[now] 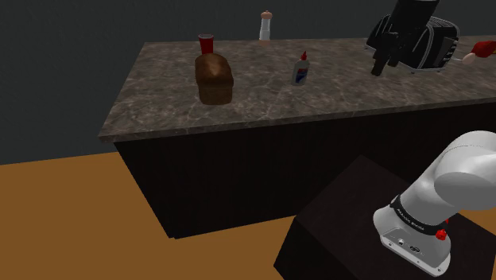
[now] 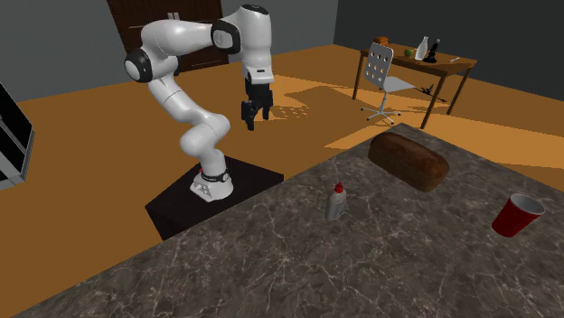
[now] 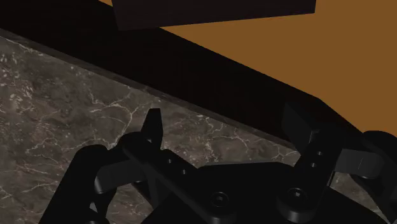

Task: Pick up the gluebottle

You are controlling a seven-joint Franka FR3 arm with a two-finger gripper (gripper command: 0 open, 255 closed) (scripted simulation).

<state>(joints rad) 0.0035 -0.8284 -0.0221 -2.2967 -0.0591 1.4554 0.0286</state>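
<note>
Dark veined stone countertop (image 1: 334,91), shoulder view: small white red-capped glue bottle (image 1: 301,70) stands upright at 3 o'clock of brown bread loaf (image 1: 215,78). Red plastic cup (image 1: 207,43) at 12 of loaf. All-black two-finger gripper (image 1: 383,62) at 3 o'clock of glue bottle, well apart.

Second exterior view: glue bottle (image 2: 336,202) upright at 8 o'clock of loaf (image 2: 408,160), cup (image 2: 517,215) at 4. Gripper (image 2: 253,116) at 11 o'clock of glue bottle, well apart.

Wrist view: fingers (image 3: 151,127) spread, nothing between them. Countertop (image 3: 63,114) edge beneath, orange floor (image 3: 331,57) beyond.
</note>
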